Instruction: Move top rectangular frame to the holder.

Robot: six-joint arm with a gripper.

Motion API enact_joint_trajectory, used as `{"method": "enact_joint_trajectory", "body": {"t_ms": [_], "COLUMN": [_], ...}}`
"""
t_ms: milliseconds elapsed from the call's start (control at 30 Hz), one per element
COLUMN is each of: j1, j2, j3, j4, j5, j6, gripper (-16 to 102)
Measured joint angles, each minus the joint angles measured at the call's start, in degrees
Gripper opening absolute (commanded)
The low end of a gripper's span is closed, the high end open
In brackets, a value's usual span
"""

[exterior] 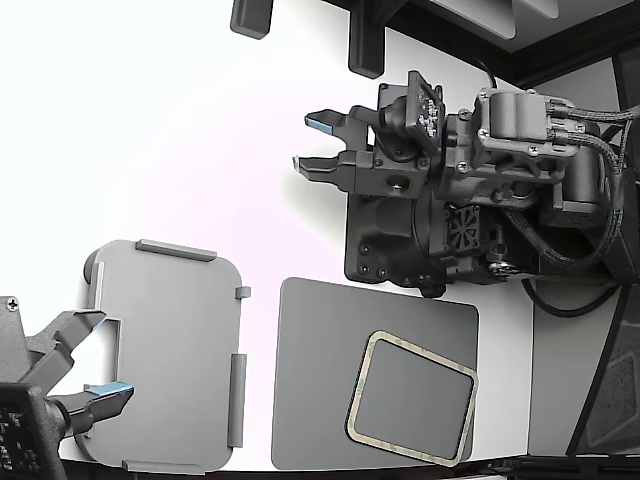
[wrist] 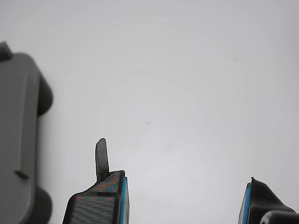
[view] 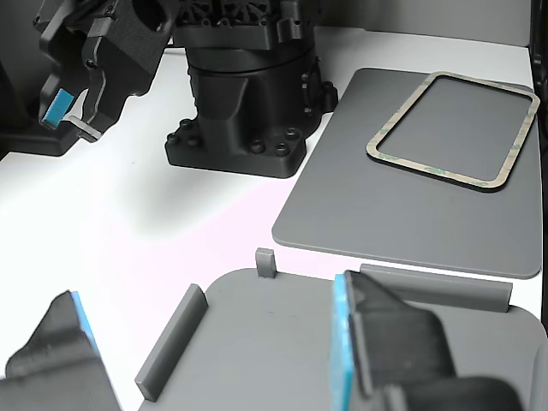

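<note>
**Mia:** White table (exterior: 150,120) all around, and where is the frame?

**Ben:** The frame (exterior: 361,386) lies flat on the dark mat (exterior: 320,400), near the corner at the exterior view's right. The grey tray (exterior: 170,350) sits just beside the mat, at the exterior view's left.

**Mia:** Is the gripper holding it?

**Ben:** No. The gripper (exterior: 318,146) hangs over bare table, well apart from the frame, with its fingers spread wide and nothing between them.

**Mia:** So what should it do?

**Ben:** I think it should go over the frame, turn to match its tilt, and come down on one thin side. Pinch only the band, not the mat, and lift it level. The other arm's gripper (exterior: 98,358) is over the tray, so watch out for it
</note>
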Motion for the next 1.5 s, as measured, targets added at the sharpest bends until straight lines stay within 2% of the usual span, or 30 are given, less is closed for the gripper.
{"method": "enact_joint_trajectory", "body": {"t_ms": [133,367,633,833,900,1033,1233,1333,1433,1500], "j1": [-0.09,-0.09,-0.09,2.02,4.66,12.04,28.92,37.62,46.23,52.03], "j2": [0.00,-0.18,-7.65,-16.61,-20.13,-25.58,-32.52,-37.62,-42.54,-45.18], "j3": [0.00,-0.09,-8.35,-19.34,-23.73,-30.85,-38.41,-43.15,-46.85,-47.90], "j4": [0.00,-0.09,-0.09,7.47,10.81,16.17,23.03,26.72,29.79,31.03], "j5": [-3.34,-3.60,-5.10,-10.72,-10.99,-8.53,1.41,4.66,8.09,10.90], "j6": [-1.93,-2.11,-4.04,-11.69,-14.50,-16.35,-9.23,-6.24,-2.11,2.37], "gripper": [100,99,97,100,98,93,99,99,92,93]}}
